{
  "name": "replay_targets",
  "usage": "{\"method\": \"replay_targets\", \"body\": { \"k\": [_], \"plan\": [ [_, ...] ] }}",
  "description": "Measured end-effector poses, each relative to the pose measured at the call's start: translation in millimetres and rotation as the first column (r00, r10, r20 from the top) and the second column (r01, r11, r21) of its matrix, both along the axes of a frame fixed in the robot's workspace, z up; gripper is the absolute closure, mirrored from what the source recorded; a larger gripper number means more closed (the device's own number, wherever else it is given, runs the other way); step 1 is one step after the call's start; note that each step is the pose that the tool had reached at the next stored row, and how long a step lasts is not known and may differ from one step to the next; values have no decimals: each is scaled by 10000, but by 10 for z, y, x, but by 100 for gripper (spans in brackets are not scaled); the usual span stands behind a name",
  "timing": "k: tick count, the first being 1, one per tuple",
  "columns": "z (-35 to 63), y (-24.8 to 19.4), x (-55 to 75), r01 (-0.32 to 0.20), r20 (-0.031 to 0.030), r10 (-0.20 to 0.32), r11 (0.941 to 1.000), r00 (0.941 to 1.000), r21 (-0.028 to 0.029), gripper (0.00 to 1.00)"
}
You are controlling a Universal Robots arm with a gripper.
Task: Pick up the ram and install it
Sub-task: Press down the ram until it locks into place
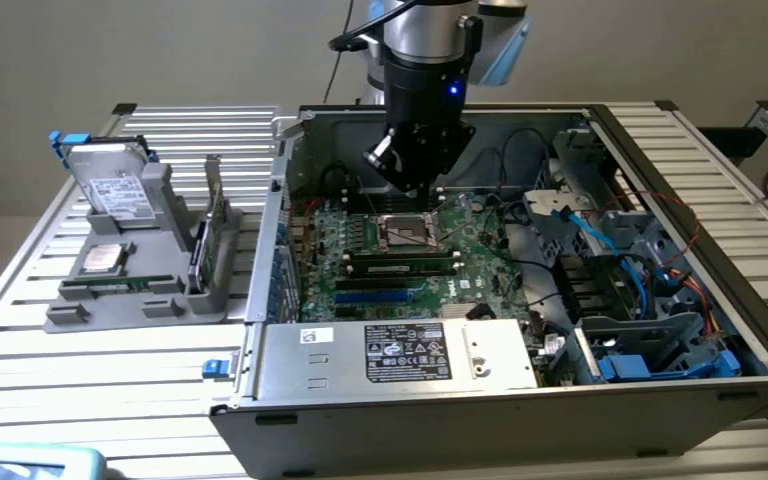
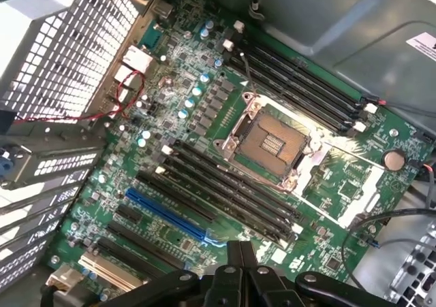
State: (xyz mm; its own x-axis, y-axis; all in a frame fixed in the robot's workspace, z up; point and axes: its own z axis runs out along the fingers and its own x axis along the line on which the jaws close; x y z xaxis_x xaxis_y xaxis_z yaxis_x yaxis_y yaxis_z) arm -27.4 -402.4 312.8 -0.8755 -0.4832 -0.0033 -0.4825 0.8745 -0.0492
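Hand over motherboard, fingers pressed together, holding nothing.
Ram lies seated in a slot just below the CPU socket, inside the open case on the table; grey holder stands beside the case.

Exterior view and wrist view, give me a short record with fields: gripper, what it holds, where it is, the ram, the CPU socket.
gripper: shut, fingers together
held: nothing between the fingers
position: inside the open computer case, above the motherboard
nearest part: CPU socket, open and empty
ram: one stick seated in a slot just in front of the socket in the exterior view
holder: grey stand outside the case on the exterior view's left, with a drive upright in it
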Motion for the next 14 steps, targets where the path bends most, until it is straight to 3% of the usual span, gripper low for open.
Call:
{"method": "replay_targets", "body": {
  "k": [7,14],
  "plan": [
    [69,0,0,971,0,-971,9953,9953,0,89],
    [137,0,0,1947,0,-1947,9809,9809,0,89]
  ]
}}
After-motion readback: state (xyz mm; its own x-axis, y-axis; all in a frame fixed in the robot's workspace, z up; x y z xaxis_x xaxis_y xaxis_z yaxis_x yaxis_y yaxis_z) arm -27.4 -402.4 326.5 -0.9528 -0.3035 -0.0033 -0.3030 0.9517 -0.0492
